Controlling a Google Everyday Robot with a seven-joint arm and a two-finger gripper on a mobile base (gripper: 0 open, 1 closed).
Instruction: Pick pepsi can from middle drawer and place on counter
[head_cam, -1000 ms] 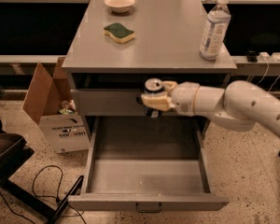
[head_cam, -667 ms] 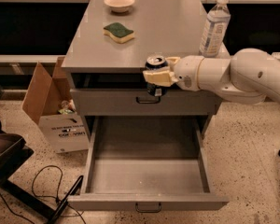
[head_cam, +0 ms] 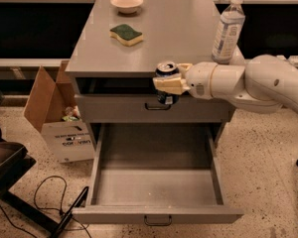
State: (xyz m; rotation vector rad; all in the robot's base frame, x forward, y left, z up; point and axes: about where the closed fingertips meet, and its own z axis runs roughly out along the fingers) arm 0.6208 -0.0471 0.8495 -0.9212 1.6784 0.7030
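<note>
My gripper (head_cam: 168,83) is shut on the pepsi can (head_cam: 166,70), a small dark-blue can with a silver top. It holds the can upright in the air, level with the front edge of the counter (head_cam: 159,43), in front of the upper drawer front. The middle drawer (head_cam: 156,180) stands pulled wide open below, and its tray is empty. My white arm reaches in from the right.
On the counter stand a clear water bottle (head_cam: 228,29) at the right, a green and yellow sponge (head_cam: 125,34) and a small bowl (head_cam: 126,3) at the back. An open cardboard box (head_cam: 57,115) sits on the floor to the left. Cables and a dark stand lie at the lower left.
My gripper has lifted the can from in front of the upper drawer front up to the level of the counter's front edge.
</note>
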